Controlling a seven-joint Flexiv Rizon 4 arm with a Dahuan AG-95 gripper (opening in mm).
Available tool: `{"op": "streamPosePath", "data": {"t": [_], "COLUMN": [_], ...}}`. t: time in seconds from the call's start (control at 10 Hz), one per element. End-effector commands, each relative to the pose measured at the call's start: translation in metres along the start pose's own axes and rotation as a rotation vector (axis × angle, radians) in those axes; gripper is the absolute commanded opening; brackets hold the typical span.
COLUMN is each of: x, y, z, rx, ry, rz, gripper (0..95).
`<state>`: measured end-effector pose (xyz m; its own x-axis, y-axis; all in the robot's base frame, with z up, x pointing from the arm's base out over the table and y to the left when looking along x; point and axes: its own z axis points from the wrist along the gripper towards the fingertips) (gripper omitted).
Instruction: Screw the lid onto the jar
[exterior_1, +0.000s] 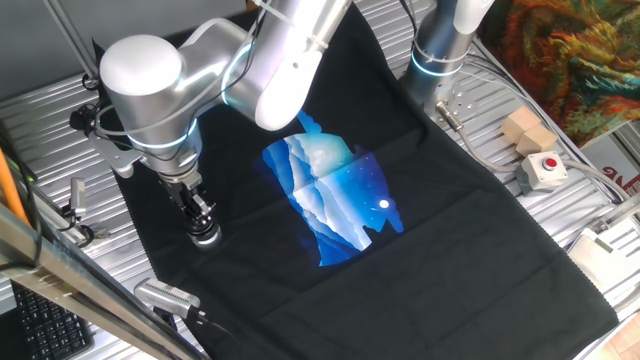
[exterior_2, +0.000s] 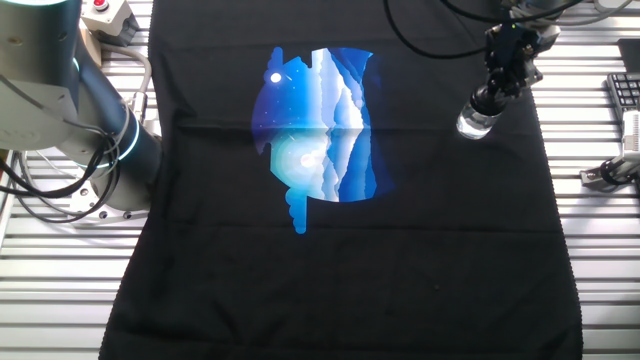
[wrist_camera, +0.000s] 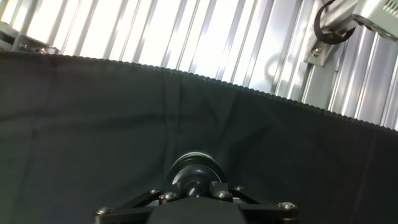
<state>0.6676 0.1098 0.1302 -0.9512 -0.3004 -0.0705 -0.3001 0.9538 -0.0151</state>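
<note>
The jar is a small clear, silvery glass pot held above the black cloth near its left edge. In the other fixed view the jar shines at the cloth's upper right. My gripper points straight down onto its top. In the hand view the dark round lid sits between my fingers, which close in on it from both sides, and my gripper hides the jar's body. The lid rests on the jar's mouth; how far it is threaded cannot be seen.
A blue-and-white picture is printed mid-cloth. A red-buttoned box and a wooden block sit at the right. A second arm's base stands behind. A grey metal cylinder and a keyboard lie off the cloth's left edge.
</note>
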Motion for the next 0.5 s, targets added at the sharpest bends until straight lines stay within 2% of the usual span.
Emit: {"op": "streamPosePath", "data": {"t": [0.1,0.5], "x": [0.0001,0.0001], "y": [-0.0003,-0.0006], "z": [-0.0001,-0.0002], "rx": [0.001,0.003], "ry": [0.000,0.001], "rz": [0.022,0.078], "gripper": [0.0,0.0]}}
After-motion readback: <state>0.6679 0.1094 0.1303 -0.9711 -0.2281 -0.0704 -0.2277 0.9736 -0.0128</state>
